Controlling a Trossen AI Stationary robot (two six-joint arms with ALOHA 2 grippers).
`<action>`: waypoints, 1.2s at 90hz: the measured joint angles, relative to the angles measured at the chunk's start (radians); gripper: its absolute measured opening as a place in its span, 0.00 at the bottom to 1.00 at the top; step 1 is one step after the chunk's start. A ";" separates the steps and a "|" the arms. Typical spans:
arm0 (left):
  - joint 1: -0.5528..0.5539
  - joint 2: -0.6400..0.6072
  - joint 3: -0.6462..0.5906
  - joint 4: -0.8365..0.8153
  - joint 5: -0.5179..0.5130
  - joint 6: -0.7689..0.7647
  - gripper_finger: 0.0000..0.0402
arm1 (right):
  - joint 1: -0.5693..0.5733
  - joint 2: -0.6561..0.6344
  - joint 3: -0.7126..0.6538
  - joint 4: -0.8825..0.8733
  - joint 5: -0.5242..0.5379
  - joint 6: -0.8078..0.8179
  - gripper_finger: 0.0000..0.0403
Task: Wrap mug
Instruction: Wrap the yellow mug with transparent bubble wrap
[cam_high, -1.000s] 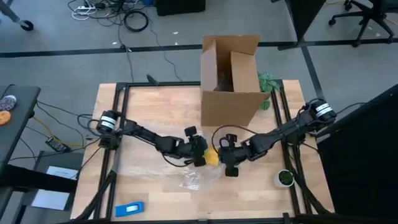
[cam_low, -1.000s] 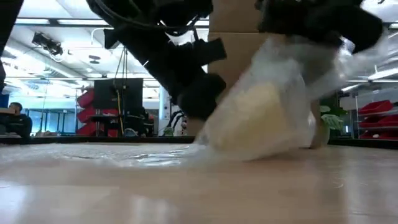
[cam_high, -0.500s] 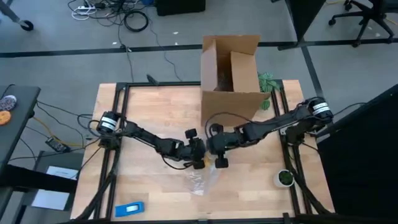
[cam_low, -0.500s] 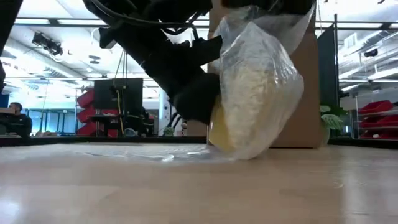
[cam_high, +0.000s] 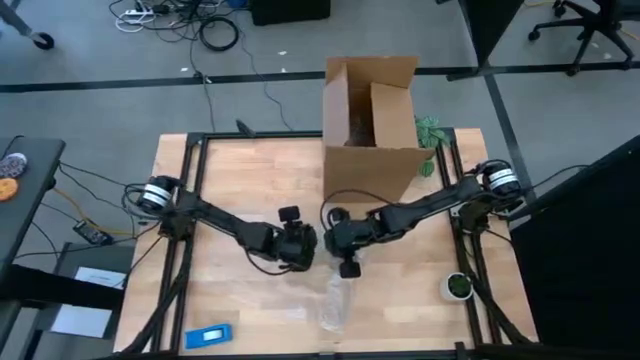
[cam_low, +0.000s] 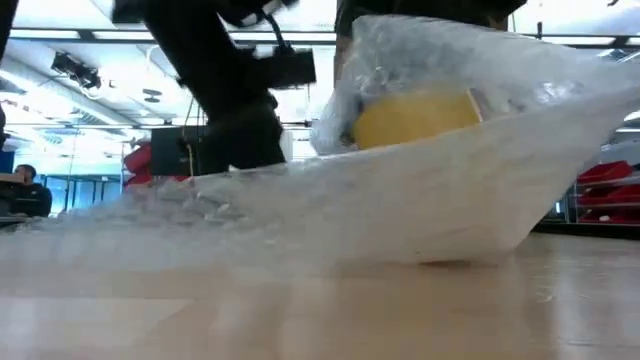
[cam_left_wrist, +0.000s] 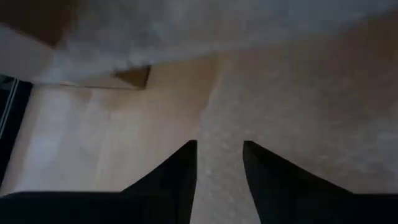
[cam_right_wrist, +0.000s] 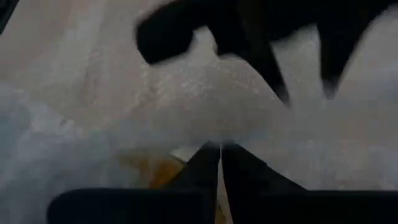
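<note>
The yellow mug (cam_low: 415, 115) sits inside a sheet of clear bubble wrap (cam_low: 400, 210) and is hidden in the high view. The wrap's tail (cam_high: 335, 300) trails toward the table's near edge. My right gripper (cam_high: 338, 248) is at mid-table, shut on the wrap just above the mug (cam_right_wrist: 152, 169). My left gripper (cam_high: 300, 245) stands right beside it on the left. It is open (cam_left_wrist: 221, 180) over a spread part of the wrap, and I see no hold. My right gripper pinches a gathered part of the bubble wrap (cam_right_wrist: 217, 140) between its two shut fingers, close beside the mug. The wrap is drawn up around the mug like a sling, and its lower fold (cam_low: 440, 255) rests on the table.
An open cardboard box (cam_high: 370, 130) stands at the table's far edge, a green plant (cam_high: 430, 135) beside it. A small dark green round object with a white rim (cam_high: 458, 286) sits near the right edge. A blue object (cam_high: 210, 336) lies at the near left.
My right gripper has gone toward the table's left with the wrap, pulling it over the mug, which now sits higher inside the wrap and no longer shows from above. The wrap's tail now stretches toward the near edge. My left gripper has drawn back toward the left.
</note>
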 joint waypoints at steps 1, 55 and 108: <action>-0.001 -0.003 0.000 0.002 -0.002 -0.001 0.29 | 0.003 -0.001 0.005 -0.009 0.000 0.001 0.00; -0.024 -0.053 0.000 0.435 0.032 0.155 0.29 | 0.156 -0.014 0.192 -0.358 0.084 0.153 0.00; -0.067 -0.052 0.001 0.684 0.305 0.259 0.29 | 0.305 -0.015 0.342 -0.570 0.387 0.314 0.00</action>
